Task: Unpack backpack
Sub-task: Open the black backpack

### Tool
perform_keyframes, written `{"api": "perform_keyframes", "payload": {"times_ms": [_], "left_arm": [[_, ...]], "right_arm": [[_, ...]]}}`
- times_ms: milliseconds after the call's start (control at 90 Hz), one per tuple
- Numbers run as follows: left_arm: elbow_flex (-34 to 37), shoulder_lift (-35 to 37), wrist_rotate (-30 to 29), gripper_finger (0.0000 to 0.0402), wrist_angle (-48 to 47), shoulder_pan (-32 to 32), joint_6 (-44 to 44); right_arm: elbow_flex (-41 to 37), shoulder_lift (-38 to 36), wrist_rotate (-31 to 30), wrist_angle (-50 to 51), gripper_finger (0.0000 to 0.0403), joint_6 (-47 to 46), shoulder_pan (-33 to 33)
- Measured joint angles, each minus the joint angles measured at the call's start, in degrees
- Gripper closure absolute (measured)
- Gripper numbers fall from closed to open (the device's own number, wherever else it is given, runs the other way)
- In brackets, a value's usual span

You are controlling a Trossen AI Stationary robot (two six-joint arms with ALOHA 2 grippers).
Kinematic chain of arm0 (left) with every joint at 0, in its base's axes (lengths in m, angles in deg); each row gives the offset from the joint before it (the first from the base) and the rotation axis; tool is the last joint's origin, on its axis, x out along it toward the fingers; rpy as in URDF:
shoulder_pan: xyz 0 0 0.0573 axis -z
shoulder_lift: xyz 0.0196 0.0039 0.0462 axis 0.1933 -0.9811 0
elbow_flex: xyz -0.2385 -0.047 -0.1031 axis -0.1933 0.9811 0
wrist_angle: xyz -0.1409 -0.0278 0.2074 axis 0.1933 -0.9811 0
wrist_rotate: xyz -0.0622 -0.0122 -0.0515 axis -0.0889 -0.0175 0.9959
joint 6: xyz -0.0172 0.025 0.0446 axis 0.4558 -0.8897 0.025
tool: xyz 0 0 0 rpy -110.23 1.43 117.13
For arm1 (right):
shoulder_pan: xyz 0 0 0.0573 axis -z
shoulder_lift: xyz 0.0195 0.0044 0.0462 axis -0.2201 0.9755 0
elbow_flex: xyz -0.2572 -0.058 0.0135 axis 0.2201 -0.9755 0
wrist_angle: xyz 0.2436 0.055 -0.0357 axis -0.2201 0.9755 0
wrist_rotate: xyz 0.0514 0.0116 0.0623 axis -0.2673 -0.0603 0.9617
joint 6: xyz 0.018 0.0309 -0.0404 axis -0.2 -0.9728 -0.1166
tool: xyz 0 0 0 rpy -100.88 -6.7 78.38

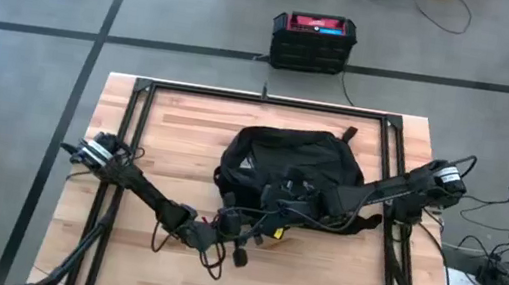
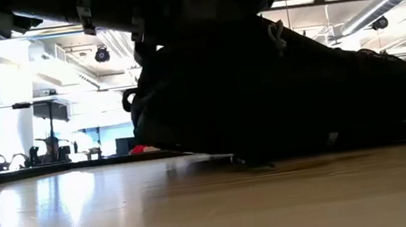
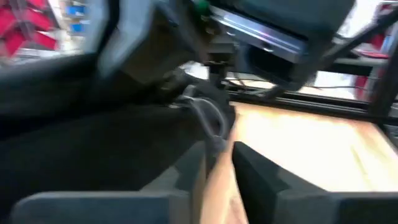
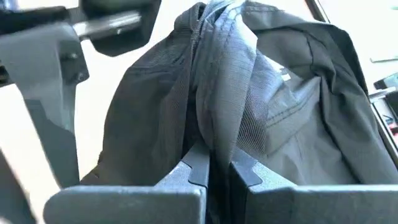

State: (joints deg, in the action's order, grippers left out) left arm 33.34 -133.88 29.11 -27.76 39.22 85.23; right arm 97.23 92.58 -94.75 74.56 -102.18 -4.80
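There's the wooden counter (image 1: 187,122) with its black frame, and sitting toward the middle and right of it is the backpack (image 1: 287,163), big, soft and black, slumped in a rounded heap, with a small pale triangular logo (image 1: 245,162) on the side facing the left arm; no lettering on it can be read from here. From table height the backpack (image 2: 285,88) fills most of the view as a dark mass resting on the counter. Beyond the counter's far edge, on the grey floor, a black box with a red top (image 1: 312,40) stands well apart; its label is too small to read. The right tool (image 4: 208,171) is pinched tight on a bunched fold of the backpack's grey-black fabric (image 4: 217,93), the two fingers nearly meeting around it. The left tool (image 3: 217,165) is down at the backpack's near edge, its fingers close together with only a thin gap, at a dark zip pull or strap end (image 3: 211,121); whether it is actually gripping that, I cannot tell.
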Motion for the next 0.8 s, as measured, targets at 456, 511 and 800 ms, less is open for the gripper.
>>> {"api": "perform_keyframes", "payload": {"times_ms": [456,511,800], "left_arm": [[-7.4,-6.9,4.7,0.0125,-0.2,-4.7,-0.6],[-8.9,-8.6,3.5,0.0122,-0.1,-4.8,-0.9],[-15.2,-13.2,-1.6,0.0164,-0.8,-5.3,0.7]], "right_arm": [[0.0,0.0,0.6,-0.8,0.0400,-0.1,0.0],[0.0,0.0,0.8,-0.7,0.0400,-0.2,0.0],[0.0,-0.3,2.3,0.2,0.0400,-0.1,0.0]]}}
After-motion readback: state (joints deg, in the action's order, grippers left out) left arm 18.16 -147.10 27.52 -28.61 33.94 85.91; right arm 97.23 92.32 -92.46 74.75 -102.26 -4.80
